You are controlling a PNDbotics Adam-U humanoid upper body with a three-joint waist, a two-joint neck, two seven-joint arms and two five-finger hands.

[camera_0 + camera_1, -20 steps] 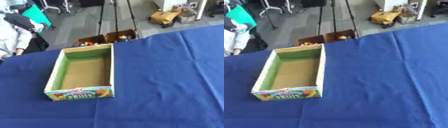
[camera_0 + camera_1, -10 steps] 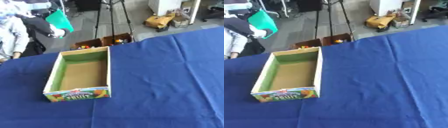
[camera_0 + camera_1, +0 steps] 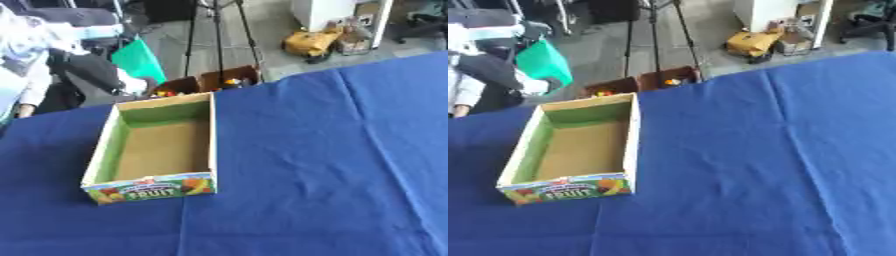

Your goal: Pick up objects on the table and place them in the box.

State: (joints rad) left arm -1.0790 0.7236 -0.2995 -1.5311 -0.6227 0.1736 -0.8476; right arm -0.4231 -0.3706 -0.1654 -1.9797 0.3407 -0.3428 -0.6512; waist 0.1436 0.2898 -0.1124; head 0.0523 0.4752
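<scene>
An open cardboard box (image 3: 105,148) with green inner walls and a fruit label on its front stands on the left half of the blue tablecloth (image 3: 315,160). Nothing lies inside it; its brown floor shows bare. No loose objects show on the cloth. Only my left hand appears in either view.
Beyond the table's far edge, a brown crate (image 3: 203,82) with small coloured things sits on the floor. My left hand holds a green item (image 3: 136,59) at the far left. A tripod (image 3: 214,30) and yellow clutter (image 3: 311,44) stand further back.
The whole picture has shifted, so the camera has moved. The green item held by my left hand has moved rightward and nearer the table's far edge. The box has kept its place.
</scene>
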